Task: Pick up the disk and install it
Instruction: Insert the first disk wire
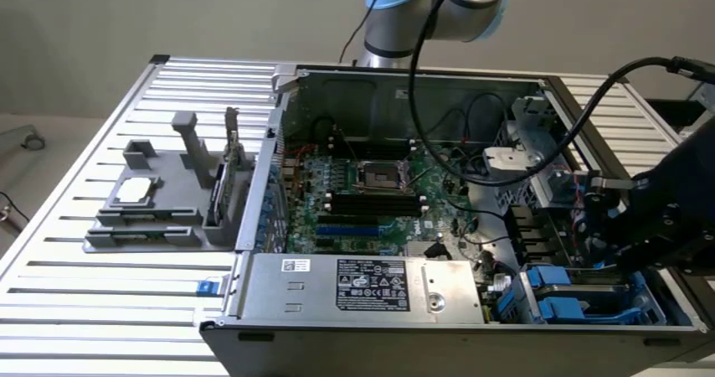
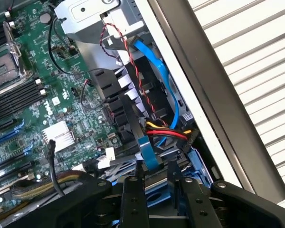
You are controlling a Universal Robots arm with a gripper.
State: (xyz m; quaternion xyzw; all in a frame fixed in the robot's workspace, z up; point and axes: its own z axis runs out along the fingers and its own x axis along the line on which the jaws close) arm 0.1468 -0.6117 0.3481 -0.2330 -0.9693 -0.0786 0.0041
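Observation:
My gripper (image 2: 156, 170) hangs low inside the open computer case, over the drive bay in the corner at the exterior view's right (image 1: 621, 255). Its two dark fingers (image 2: 133, 194) stand a little apart, and a strip of bright blue plastic shows in the gap between them. I take this strip for the edge of the disk (image 2: 155, 195) in its blue carrier, gripped edge-on. Most of the disk is hidden behind the fingers and the gripper body.
More blue carrier plastic (image 1: 558, 300) sits in the bay below. A blue flat cable (image 2: 149, 152) and red-yellow power wires (image 2: 168, 134) cross just ahead of the fingertips. The motherboard (image 1: 369, 193) fills the case floor. A grey fixture (image 1: 156, 209) holding a small silver chip (image 1: 134, 190) stands on the slatted table (image 1: 100, 285).

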